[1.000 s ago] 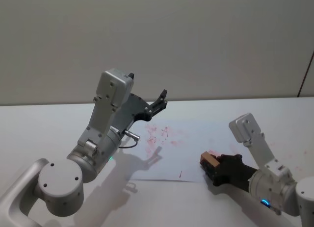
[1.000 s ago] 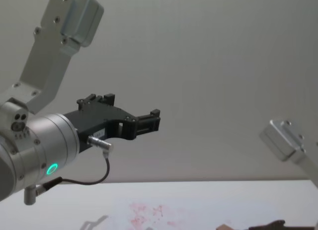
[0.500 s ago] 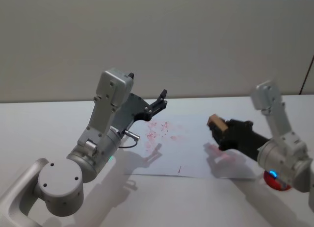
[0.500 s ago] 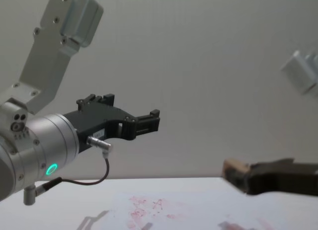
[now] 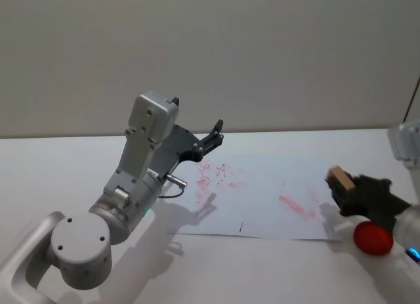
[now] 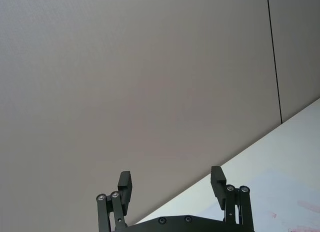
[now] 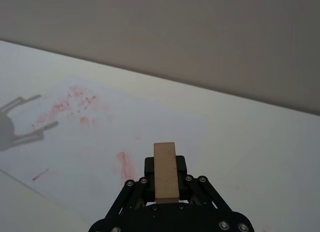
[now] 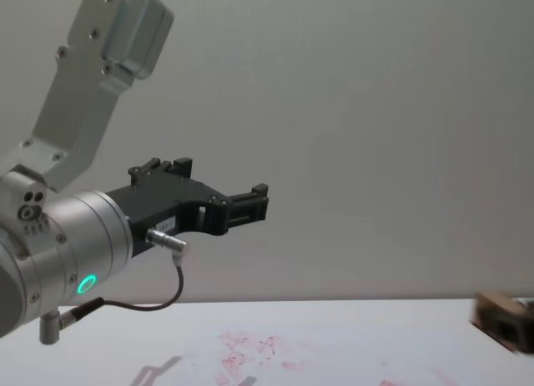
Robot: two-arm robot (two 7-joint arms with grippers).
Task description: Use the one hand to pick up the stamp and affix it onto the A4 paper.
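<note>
A plain room with a white table and a bare wall

We see a white table with a smooth, matt top that runs across the whole width of the head view. Behind it stands a plain wall of a light grey-beige colour, and it meets the table's far edge in a straight line. A thin dark vertical line crosses the wall in the left wrist view, like a seam between two panels. The light is soft and even, and it makes pale shadows on the table top.

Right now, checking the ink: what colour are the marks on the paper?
Red-pink marks on white paper; clearest in the right wrist view.
</note>
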